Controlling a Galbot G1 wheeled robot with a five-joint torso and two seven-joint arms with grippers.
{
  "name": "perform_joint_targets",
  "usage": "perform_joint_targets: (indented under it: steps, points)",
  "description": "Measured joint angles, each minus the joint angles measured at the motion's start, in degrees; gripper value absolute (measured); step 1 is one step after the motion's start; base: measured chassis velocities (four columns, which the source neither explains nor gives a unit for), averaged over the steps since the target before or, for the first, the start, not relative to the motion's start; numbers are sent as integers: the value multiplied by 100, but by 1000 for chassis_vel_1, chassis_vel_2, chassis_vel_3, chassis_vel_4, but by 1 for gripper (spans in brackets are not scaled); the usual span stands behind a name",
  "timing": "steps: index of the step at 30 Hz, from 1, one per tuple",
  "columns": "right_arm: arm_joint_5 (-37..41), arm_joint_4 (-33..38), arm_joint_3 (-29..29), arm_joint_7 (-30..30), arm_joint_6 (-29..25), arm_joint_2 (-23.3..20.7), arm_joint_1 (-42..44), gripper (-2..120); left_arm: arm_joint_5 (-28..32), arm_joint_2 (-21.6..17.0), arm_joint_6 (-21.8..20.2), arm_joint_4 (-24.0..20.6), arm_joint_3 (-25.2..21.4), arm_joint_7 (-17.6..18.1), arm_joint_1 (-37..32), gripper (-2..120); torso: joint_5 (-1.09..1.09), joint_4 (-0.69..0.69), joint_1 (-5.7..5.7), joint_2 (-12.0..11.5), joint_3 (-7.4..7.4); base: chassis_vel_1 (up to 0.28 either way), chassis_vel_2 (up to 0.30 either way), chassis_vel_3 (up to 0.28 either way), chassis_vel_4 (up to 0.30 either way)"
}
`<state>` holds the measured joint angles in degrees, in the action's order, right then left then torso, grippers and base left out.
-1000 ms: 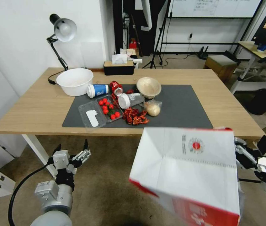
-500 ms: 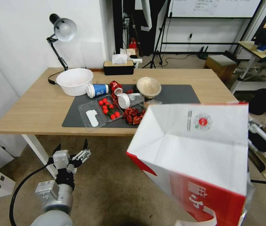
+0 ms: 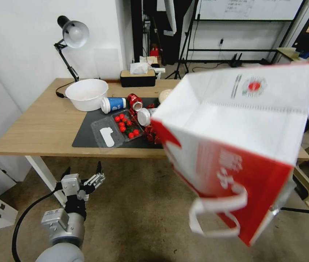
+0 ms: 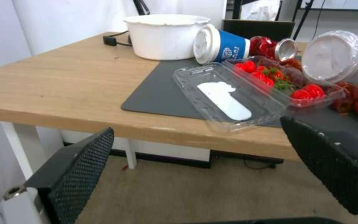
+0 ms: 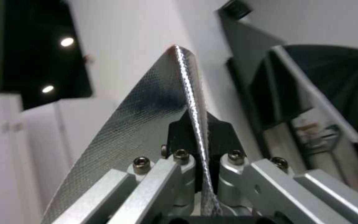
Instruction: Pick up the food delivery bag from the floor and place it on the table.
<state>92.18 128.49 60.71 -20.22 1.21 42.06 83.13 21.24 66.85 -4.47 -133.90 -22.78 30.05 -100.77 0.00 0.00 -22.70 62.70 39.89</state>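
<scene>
From the head view, the food delivery bag (image 3: 242,145) hangs in the air on the robot's right, tilted so that its white bottom and one red side panel face the camera and its round red logo sits near the top edge. A white handle loop (image 3: 216,213) dangles from its lower end. The bag is off the floor and in front of the right part of the table (image 3: 38,123), covering much of the dark grey mat (image 3: 89,136) there; whether it touches the tabletop cannot be told.

The right wrist view gives what the head view hides: the right gripper (image 5: 202,155) is clamped on a thin edge of the bag's silver foil lining (image 5: 146,118), the sheet running up between the two black pads (image 5: 222,133), which are pressed together on it.

The left gripper (image 3: 85,174) waits low on the robot's left, just in front of the table's near edge and below the tabletop, its arm reaching forward over the carpet. In the left wrist view its two black fingers (image 4: 79,168) stand wide apart with nothing between them, and beyond them lie a white bowl (image 4: 166,35), a tipped blue cup (image 4: 220,45) and an open clear box of tomatoes (image 4: 278,81) on the mat.
</scene>
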Motion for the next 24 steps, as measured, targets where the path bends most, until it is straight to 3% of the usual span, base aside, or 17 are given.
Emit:
perform_joint_targets:
  steps: [1,4,12,24]
  points:
    - [0,0,0,0,0,0,0,0,0,0,0,0,0,0,0,100,0,0,0,0,0,0,0,0,0]
    - [223,-235,-308,860,-363,-247,-384,0,17,1,0,-55,-10,16,-7,100,0,1,0,-1,0,0,0,0,0]
    - [254,-671,-677,1770,-605,-525,-842,0,10,46,37,-2,2,21,-28,100,0,0,1,-2,-1,0,0,0,0]
    - [295,-1040,-1122,2621,-334,-673,-1369,0,7,27,38,54,14,21,5,100,0,-1,1,-3,-2,0,0,0,0]
